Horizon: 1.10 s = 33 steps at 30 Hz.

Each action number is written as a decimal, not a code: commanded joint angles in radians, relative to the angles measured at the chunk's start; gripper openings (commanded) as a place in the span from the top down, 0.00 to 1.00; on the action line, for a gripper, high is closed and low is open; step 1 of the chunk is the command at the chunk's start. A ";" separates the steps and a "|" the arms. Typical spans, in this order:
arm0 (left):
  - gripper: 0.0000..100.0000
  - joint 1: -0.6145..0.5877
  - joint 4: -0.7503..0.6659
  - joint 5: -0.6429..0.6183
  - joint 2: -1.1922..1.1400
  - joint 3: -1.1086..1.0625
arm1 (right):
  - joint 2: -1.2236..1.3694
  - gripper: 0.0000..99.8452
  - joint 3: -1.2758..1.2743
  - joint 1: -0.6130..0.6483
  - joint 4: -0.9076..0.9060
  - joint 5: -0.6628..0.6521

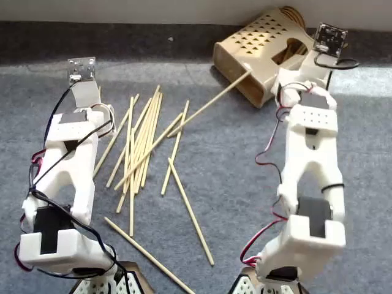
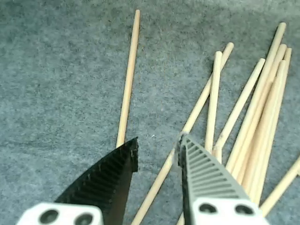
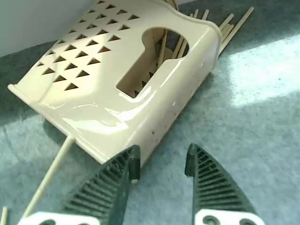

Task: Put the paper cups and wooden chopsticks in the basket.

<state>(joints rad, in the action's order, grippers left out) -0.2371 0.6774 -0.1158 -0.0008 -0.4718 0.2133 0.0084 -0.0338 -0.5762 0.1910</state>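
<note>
Many wooden chopsticks (image 1: 144, 144) are lying loose on the carpet (image 1: 245, 184), short of the tipped basket (image 1: 257, 52) | left gripper (image 2: 158, 146) is hanging open astride one stick, likely pickup step | right gripper (image 3: 162, 154) is gaping beside basket | next: closing squarely, then lifting.

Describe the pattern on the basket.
The basket has rows of triangular holes; clearest in the right wrist view.

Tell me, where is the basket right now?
In the high view, the basket lies tipped over at the far right of the grey carpet, just beyond the right arm, with one long chopstick touching its near edge.
</note>
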 commanded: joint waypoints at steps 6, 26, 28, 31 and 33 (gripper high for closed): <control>0.83 -0.004 -0.092 -0.011 0.035 -0.025 | 0.455 0.83 0.541 0.145 0.022 0.026; 0.83 -0.002 -0.098 -0.011 0.031 -0.027 | 0.892 0.83 1.415 0.180 -0.717 -0.055; 0.83 -0.002 -0.098 -0.011 0.031 -0.027 | 0.892 0.83 1.429 0.186 -0.796 -0.020; 0.83 -0.002 -0.098 -0.011 0.031 -0.027 | 0.894 0.83 1.429 0.206 -0.891 0.049; 0.83 -0.004 -0.097 -0.011 0.031 -0.027 | 0.894 0.83 1.429 0.208 -0.947 0.078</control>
<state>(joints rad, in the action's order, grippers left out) -0.2386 0.5930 -0.1158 -0.0008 -0.5010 1.1093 1.4354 0.1519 -1.4200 0.2217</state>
